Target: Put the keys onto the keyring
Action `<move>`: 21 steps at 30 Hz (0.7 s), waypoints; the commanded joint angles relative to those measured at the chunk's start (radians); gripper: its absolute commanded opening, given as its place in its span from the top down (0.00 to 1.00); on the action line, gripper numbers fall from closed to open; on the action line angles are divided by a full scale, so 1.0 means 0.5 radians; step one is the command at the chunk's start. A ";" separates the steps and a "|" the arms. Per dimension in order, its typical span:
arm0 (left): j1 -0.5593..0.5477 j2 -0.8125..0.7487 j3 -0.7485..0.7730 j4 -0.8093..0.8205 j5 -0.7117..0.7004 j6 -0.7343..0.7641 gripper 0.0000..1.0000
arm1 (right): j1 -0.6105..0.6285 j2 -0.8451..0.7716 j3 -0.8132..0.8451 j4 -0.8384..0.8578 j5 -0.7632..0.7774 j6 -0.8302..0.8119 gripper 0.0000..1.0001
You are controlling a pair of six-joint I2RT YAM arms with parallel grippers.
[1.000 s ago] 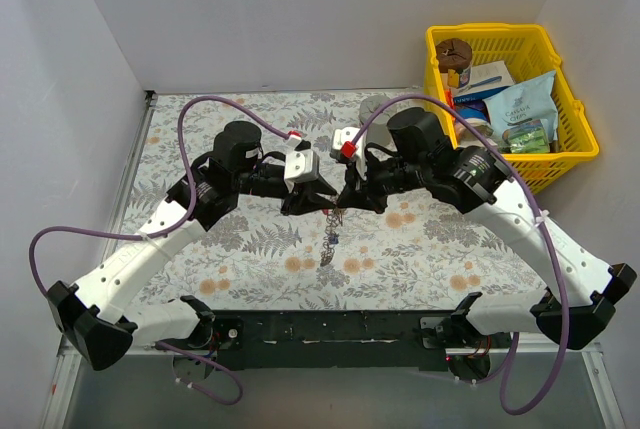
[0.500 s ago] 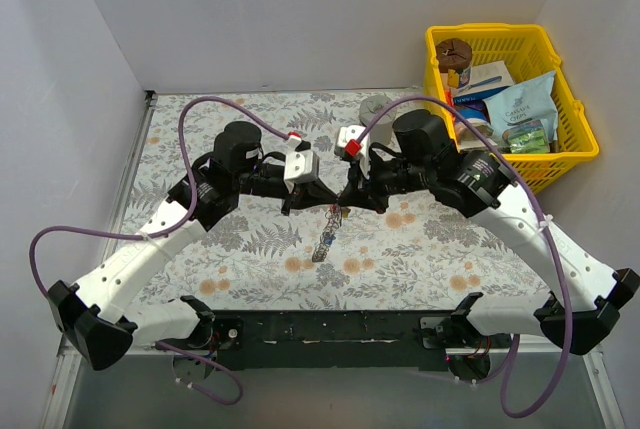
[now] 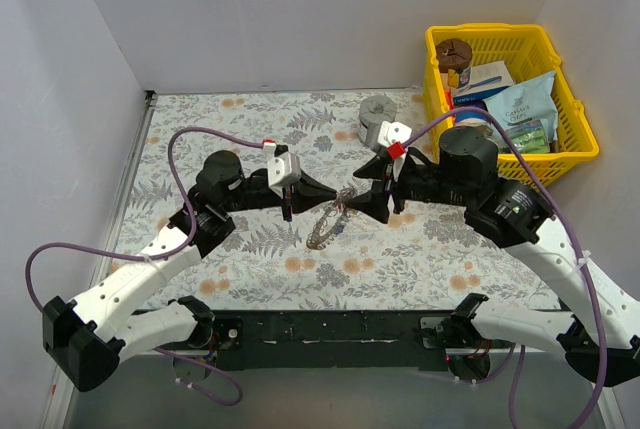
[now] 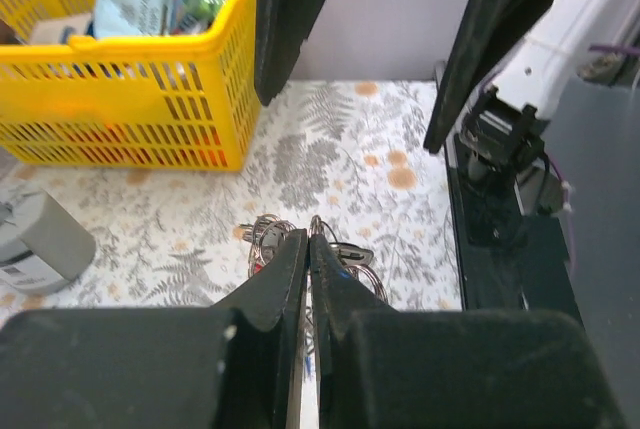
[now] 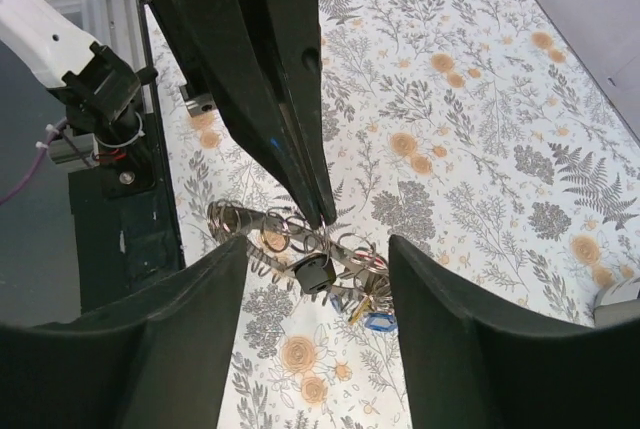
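The keyring is a thin silver ring crowded with small rings and keys. It hangs from my left gripper, whose jaws are shut on its wire. In the left wrist view the left gripper pinches the ring's top, and keys show just beyond the tips. In the right wrist view the keyring carries a black cylinder, a blue-headed key and a brass key. My right gripper stands open, its fingers on either side of the bunch and clear of it, in the top view.
A yellow basket full of packets stands at the back right, also in the left wrist view. A grey cylindrical cup sits on the floral cloth behind the grippers. White walls close in the left, back and right sides.
My right gripper has opened and moved up a little, still at the ring. The left gripper has closed further and kept the keyring, which now slants down to the left.
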 commanded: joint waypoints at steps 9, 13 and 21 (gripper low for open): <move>-0.001 -0.240 -0.367 1.323 -0.281 -0.603 1.00 | -0.045 -0.101 -0.234 0.344 -0.156 0.162 0.23; -0.001 -0.225 -0.465 1.620 -0.265 -0.729 1.00 | -0.048 -0.128 -0.274 0.470 -0.267 0.212 0.27; -0.004 -0.173 -0.459 1.707 -0.192 -0.778 1.00 | -0.045 -0.113 -0.333 0.614 -0.353 0.297 0.32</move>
